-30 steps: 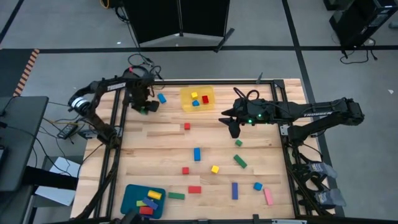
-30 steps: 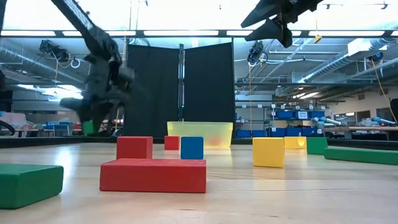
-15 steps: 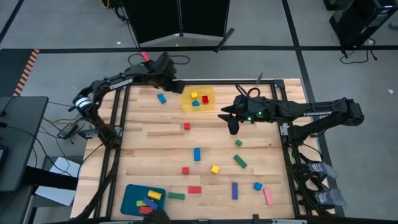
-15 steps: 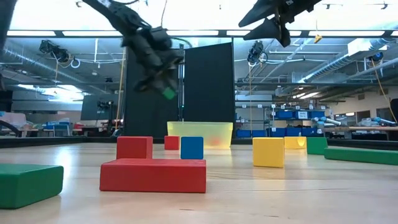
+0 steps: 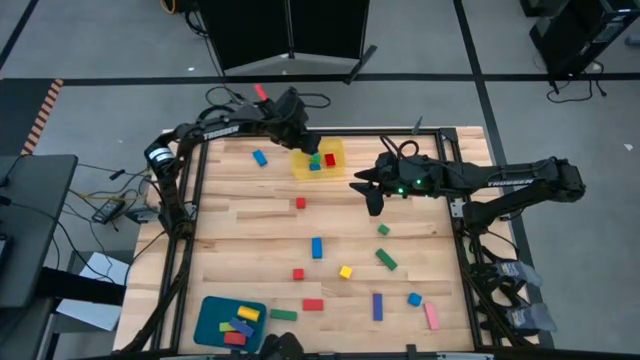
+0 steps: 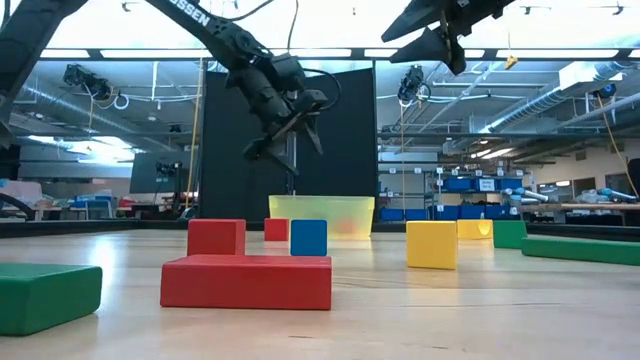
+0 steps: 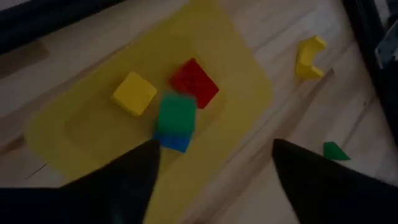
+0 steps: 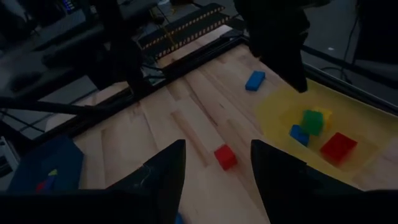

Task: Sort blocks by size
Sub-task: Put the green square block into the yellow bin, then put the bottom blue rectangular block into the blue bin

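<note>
My left gripper hangs spread and empty directly above the yellow tray, the green cube dropping over a blue one below.

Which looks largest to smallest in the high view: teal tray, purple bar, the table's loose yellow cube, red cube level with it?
1. Teal tray
2. Purple bar
3. Yellow cube and red cube look alike, so they are not ranked.
</note>
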Controlling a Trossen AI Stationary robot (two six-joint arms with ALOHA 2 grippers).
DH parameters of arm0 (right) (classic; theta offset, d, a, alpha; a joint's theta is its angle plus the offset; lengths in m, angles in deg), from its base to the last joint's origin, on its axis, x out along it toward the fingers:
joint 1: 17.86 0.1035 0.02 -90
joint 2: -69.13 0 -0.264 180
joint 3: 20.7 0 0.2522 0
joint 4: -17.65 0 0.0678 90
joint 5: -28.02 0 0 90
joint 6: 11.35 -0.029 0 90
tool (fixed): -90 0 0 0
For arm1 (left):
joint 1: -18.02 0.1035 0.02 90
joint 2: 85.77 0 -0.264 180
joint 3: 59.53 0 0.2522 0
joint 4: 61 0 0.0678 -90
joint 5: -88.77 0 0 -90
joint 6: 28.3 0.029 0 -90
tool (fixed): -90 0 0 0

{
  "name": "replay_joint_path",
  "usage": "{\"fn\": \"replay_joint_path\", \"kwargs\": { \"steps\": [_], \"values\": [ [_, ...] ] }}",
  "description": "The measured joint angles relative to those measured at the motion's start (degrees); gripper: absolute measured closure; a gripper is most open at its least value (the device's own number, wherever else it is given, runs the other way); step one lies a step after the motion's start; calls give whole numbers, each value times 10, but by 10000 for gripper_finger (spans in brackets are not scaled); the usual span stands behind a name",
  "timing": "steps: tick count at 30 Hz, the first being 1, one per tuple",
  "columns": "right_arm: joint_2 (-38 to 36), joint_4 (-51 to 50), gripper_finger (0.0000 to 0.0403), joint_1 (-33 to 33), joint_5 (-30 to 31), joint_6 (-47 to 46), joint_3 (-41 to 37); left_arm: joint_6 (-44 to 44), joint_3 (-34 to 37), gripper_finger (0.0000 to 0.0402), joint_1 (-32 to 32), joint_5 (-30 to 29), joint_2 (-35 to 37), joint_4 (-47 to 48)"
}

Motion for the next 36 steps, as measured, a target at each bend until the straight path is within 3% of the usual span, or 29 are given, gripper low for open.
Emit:
{"fn": "replay_joint_path", "kwargs": {
  "steps": [3, 6, 16, 24, 29, 36],
  "values": [
    [8, 1, 211, 5, 2, -2, 0, 11, 0, 32, 3, -6, 22, 6],
    [29, 0, 211, 16, -10, -9, 0, 29, 0, 22, 5, -36, 60, 27],
    [177, -12, 211, 83, -18, -152, 30, 43, 0, 72, 46, -54, 223, 107],
    [300, -19, 211, 129, -32, -195, 150, 59, 0, 91, 52, -52, 345, 164],
    [372, -24, 199, 148, -9, -250, 229, 59, 0, 92, 52, -18, 403, 184],
    [473, -200, 172, 159, 35, -445, 343, 86, 0, 92, 52, 9, 478, 242]
  ]
}}
